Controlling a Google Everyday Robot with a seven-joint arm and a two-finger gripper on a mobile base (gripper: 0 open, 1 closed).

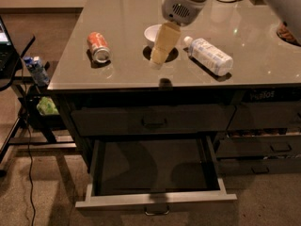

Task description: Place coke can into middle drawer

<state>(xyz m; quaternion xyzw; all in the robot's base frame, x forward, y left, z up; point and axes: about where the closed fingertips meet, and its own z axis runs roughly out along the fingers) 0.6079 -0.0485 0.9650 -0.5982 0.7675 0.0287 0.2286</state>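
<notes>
The coke can, red-orange with a silver end, lies on its side on the left part of the counter top. The middle drawer is pulled out below, with a dark inside, a light grey front edge and a small metal loop handle. My gripper hangs over the middle of the counter, in front of a white bowl. It is to the right of the can and apart from it. Nothing shows in the gripper.
A clear plastic bottle with a white label lies on the counter right of the gripper. The top drawer is shut. More drawers are at the right. A black stand with cables is at the left.
</notes>
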